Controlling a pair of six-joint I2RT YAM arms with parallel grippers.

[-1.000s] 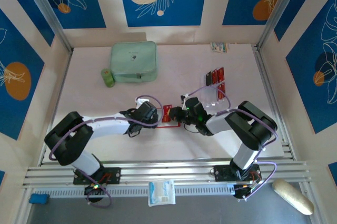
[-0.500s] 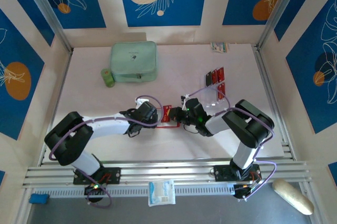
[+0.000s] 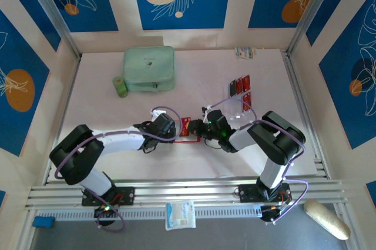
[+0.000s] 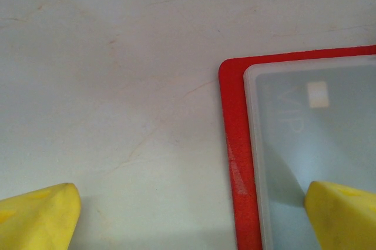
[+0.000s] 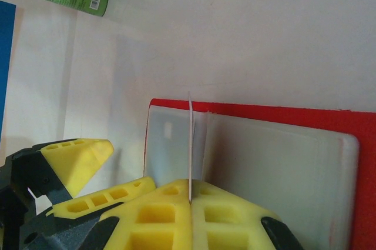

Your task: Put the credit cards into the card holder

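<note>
Two yellow fingers of the left gripper stand wide apart and hold nothing. One is above the bare table, the other above the clear sleeve of the card holder, which lies open between both arms. The right gripper is closed tightly on one credit card, held edge-on with its end at the sleeve. More credit cards sit in the clear stand further right.

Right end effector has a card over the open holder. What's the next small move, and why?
Probably ease the right end effector toward the holder so the card, pinched edge-on, slides into the clear sleeve of the card holder. Its edge stands at the sleeve, and the open left end effector straddles the holder's edge, likely steadying it.
</note>
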